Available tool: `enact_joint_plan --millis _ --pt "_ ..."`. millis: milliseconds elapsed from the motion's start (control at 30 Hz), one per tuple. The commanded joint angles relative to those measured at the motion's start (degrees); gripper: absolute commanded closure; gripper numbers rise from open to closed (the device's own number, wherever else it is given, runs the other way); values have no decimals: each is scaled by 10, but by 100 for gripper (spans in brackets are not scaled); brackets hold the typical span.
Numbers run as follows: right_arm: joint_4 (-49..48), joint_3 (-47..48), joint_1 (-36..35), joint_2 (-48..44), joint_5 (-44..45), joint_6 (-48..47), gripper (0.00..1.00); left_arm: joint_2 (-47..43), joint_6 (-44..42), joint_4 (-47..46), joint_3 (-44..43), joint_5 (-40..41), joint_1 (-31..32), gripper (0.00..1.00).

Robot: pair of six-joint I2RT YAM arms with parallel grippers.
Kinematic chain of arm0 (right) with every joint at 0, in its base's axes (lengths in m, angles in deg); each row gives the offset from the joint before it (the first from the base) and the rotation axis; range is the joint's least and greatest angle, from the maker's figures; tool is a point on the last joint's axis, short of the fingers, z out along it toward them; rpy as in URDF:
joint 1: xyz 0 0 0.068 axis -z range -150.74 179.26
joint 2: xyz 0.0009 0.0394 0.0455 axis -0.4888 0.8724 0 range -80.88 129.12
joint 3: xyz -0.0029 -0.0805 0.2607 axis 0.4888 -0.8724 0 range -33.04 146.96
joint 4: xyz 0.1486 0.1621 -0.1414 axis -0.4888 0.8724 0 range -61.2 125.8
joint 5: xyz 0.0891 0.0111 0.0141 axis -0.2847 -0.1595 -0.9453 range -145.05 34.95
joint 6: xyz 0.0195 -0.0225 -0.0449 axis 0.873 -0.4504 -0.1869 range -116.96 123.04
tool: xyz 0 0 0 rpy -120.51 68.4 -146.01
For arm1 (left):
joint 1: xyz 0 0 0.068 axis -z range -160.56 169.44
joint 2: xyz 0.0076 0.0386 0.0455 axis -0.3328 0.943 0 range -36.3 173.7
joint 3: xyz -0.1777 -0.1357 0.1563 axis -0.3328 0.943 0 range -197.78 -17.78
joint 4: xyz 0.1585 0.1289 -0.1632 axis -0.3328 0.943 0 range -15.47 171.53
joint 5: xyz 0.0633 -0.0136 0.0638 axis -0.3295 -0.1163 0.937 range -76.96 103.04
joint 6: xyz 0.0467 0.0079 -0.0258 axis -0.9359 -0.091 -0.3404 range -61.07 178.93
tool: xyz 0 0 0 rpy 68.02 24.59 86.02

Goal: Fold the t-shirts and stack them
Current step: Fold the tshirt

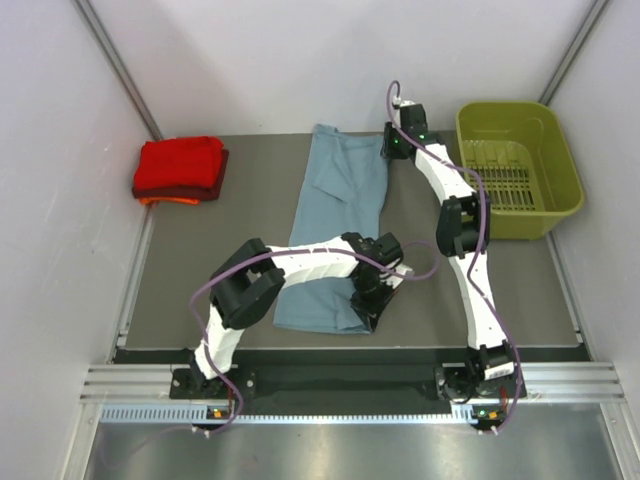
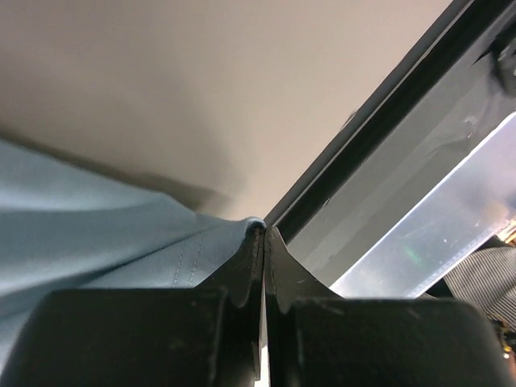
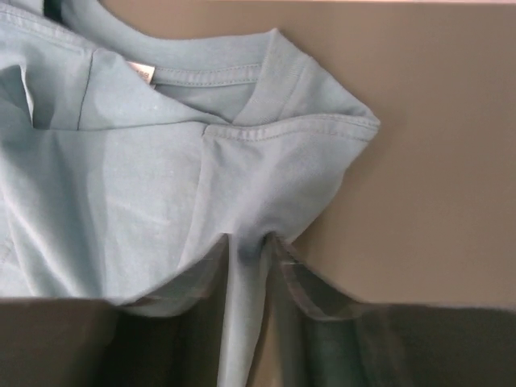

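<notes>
A dusty grey-blue t-shirt (image 1: 335,215) lies lengthwise down the middle of the grey table, folded narrow. At its near right corner my left gripper (image 1: 372,300) is shut, with the hem's tip (image 2: 256,228) pinched between its fingertips. My right gripper (image 1: 395,145) is at the far right corner, near the collar (image 3: 201,76). It is slightly open around a fold of the shirt (image 3: 251,250) that runs down between its fingers. A stack of folded t-shirts (image 1: 180,165) sits at the far left: bright red on top, dark red and orange beneath.
An olive-green plastic basket (image 1: 520,200) stands at the far right of the table. The table's dark front rail (image 2: 363,137) runs close by the left gripper. White walls close in the sides and back.
</notes>
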Motion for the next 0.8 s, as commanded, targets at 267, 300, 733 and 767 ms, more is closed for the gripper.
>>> enact_joint_plan --millis 267,300,733,767 --pt "17 -69 62 -141 19 11 31 47 -12 -2 -95 -3 49 100" --pt "23 -79 75 -154 13 10 31 49 -12 -3 -98 3 49 100" --pt "66 -358 183 -426 -99 29 23 24 -55 17 -158 84 81 55" --pt "68 -378 189 -443 -112 30 23 11 -59 21 -145 93 81 53"
